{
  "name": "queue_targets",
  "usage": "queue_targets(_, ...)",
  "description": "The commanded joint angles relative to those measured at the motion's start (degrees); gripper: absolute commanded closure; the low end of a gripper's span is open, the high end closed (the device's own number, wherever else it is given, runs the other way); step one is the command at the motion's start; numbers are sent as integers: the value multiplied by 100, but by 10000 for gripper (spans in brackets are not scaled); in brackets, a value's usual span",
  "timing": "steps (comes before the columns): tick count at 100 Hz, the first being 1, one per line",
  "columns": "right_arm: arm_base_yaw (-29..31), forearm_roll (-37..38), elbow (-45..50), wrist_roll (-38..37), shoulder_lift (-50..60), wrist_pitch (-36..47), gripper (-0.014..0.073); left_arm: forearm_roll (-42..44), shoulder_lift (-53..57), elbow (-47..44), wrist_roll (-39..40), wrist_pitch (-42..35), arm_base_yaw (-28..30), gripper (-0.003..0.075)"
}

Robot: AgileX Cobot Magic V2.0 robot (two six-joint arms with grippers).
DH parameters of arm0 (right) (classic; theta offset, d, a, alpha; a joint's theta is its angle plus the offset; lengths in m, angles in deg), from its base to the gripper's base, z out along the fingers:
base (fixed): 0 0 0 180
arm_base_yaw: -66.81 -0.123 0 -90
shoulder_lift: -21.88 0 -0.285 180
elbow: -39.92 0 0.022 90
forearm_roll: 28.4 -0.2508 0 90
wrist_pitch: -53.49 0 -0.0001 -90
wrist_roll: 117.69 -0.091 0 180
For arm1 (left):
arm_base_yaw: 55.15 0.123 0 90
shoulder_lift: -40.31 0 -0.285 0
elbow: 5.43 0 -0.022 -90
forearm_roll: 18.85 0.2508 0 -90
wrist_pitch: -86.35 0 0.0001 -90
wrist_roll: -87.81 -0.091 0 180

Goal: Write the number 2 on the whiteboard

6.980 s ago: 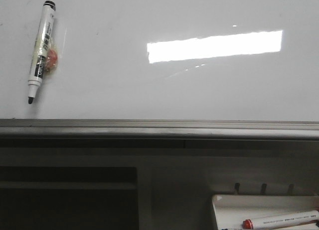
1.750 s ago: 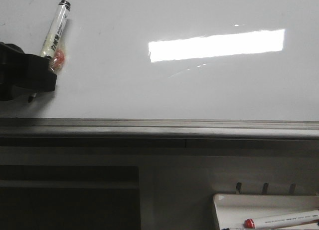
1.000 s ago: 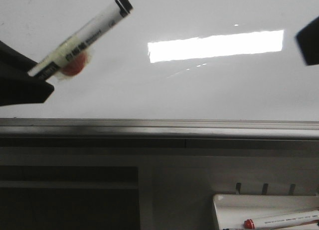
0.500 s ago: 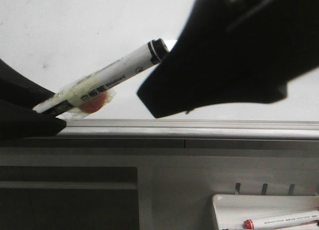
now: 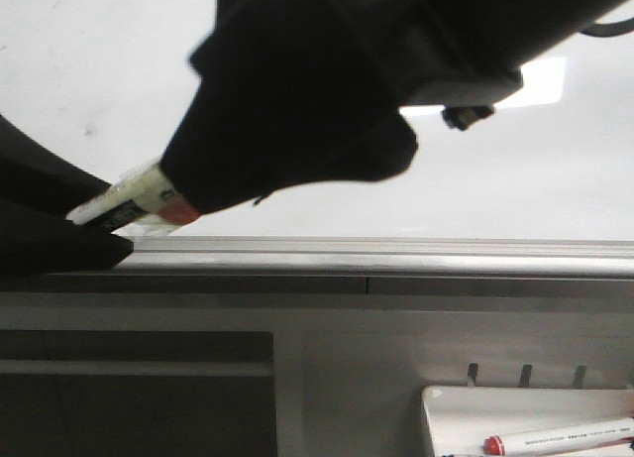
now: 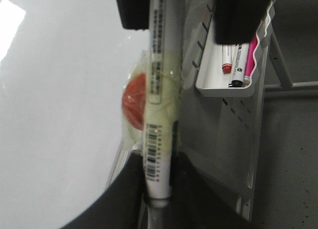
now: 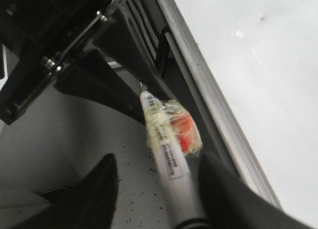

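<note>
My left gripper (image 5: 94, 231) is shut on the tip end of a white whiteboard marker (image 5: 134, 191) with a red blob taped to it. It holds the marker slanted in front of the whiteboard (image 5: 89, 51) near its grey edge rail (image 5: 416, 249). In the left wrist view the marker (image 6: 161, 105) rises from my left gripper (image 6: 159, 191). My right gripper (image 5: 213, 174) is open, its fingers on either side of the marker's cap end (image 7: 171, 162). No number 2 shows on the whiteboard.
A small white tray (image 5: 466, 407) hangs below the rail at the lower right and holds a red-capped marker (image 5: 555, 437). In the left wrist view the tray (image 6: 223, 90) holds several markers. A dark shelf opening lies below the rail on the left.
My right gripper has moved left and slightly up over the marker's cap end and now hides most of it. My left gripper still holds the marker in the same place.
</note>
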Motion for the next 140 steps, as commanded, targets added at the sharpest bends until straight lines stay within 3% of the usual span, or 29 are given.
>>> queue_targets(1,4,13,-214,64,101,384,547,-55,76,125,36,-342,-42,741)
queue_targets(5,4,13,-214,64,101,352,677,-55,76,125,36,-342,-42,741)
queue_targets(36,4,13,-214,64,101,366,664,52,76,125,36,-329,-42,719)
queue_targets(43,4,13,-214,64,101,396,664,52,118,135,36,-352,-42,632)
queue_targets(58,4,13,-214,64,101,371,664,11,319,135,36,-332,-42,308)
queue_targets(65,46,13,-214,64,101,490,664,-29,558,143,36,-167,-42,239)
queue_targets(97,457,-45,-214,-3,185,1433,664,-276,2537,143,36,474,-31,289)
queue_targets(112,532,-116,-241,-3,185,1545,664,-335,3031,143,36,855,-31,355)
queue_targets(129,1106,-529,-845,-3,29,442,662,-361,3114,160,46,899,165,407)
queue_targets(140,1383,-529,-1223,-3,-98,-137,652,-380,3106,254,564,878,588,407)
